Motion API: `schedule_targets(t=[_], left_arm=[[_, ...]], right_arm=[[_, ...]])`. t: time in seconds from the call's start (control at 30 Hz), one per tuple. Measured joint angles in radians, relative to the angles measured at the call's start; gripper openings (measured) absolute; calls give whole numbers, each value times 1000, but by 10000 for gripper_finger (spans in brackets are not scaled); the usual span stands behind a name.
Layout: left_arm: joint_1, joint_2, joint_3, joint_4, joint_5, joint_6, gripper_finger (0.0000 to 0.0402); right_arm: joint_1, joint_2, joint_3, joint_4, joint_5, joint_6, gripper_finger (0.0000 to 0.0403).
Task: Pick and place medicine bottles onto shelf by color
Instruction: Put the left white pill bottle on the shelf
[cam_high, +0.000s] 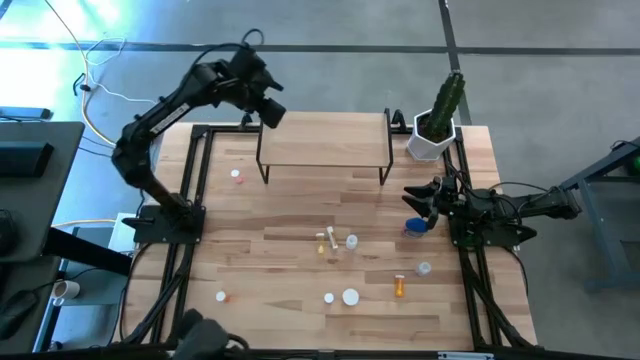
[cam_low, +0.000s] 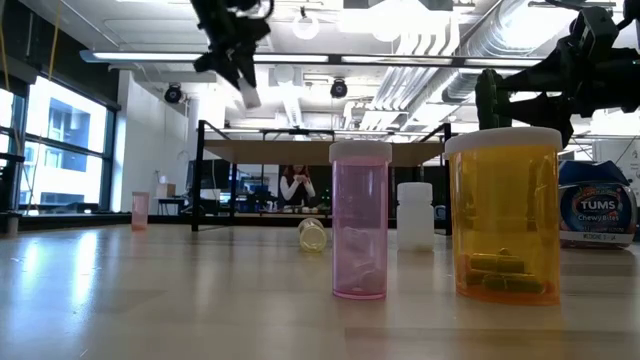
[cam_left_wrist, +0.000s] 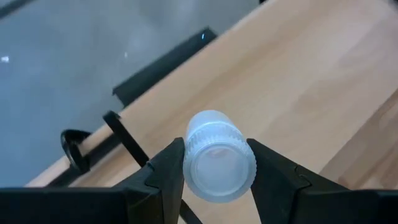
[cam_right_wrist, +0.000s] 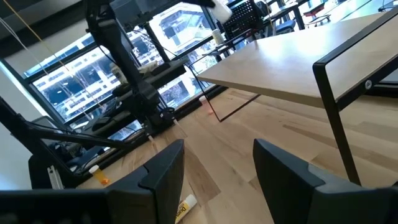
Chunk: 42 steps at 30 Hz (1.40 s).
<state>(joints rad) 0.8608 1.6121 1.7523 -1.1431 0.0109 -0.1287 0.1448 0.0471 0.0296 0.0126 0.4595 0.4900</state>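
White medicine bottle (cam_left_wrist: 216, 163) is clamped base down, at a tilt, between the two fingers of the left tool (cam_high: 272, 112), its ribbed cap end facing the wrist camera. In the high view that tool hangs just over the left end of the shelf (cam_high: 325, 142), whose light-wood top looks bare from above.

The step in hand, as I judge it, is setting this bottle down on the shelf. To do it well, the bottle should be straightened so its base is level with the wood before release; let go tilted, a round bottle would likely tip and roll toward the shelf's edge. Lower until the base rests on the wood, then part the fingers only enough to clear the cap and lift straight up. Since sorting is by color, keeping this white one right at the shelf's left end leaves room for the other groups alongside.

The right tool (cam_high: 418, 198) waits to the right of the shelf and nearer the front of the bench (cam_high: 300, 215), fingers apart and holding nothing, just beside the blue jar (cam_high: 415, 227). The other bottles lie scattered on the bench in front of the shelf, among them an orange bottle (cam_high: 400, 287) and a pink bottle (cam_low: 360, 220).
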Motion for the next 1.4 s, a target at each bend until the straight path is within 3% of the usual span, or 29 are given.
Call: schedule_targets(t=[0.63, 1.07, 1.4], left_arm=[[-4, 175, 0, -73, -23, -62, 140], [-5, 190, 0, -72, -45, -104, 143], [-5, 192, 0, -61, -42, -104, 207]], right_arm=[[0, 0, 0, 0, -1, 0, 183], [0, 0, 0, 0, -5, 0, 183], [0, 0, 0, 0, -4, 0, 183]])
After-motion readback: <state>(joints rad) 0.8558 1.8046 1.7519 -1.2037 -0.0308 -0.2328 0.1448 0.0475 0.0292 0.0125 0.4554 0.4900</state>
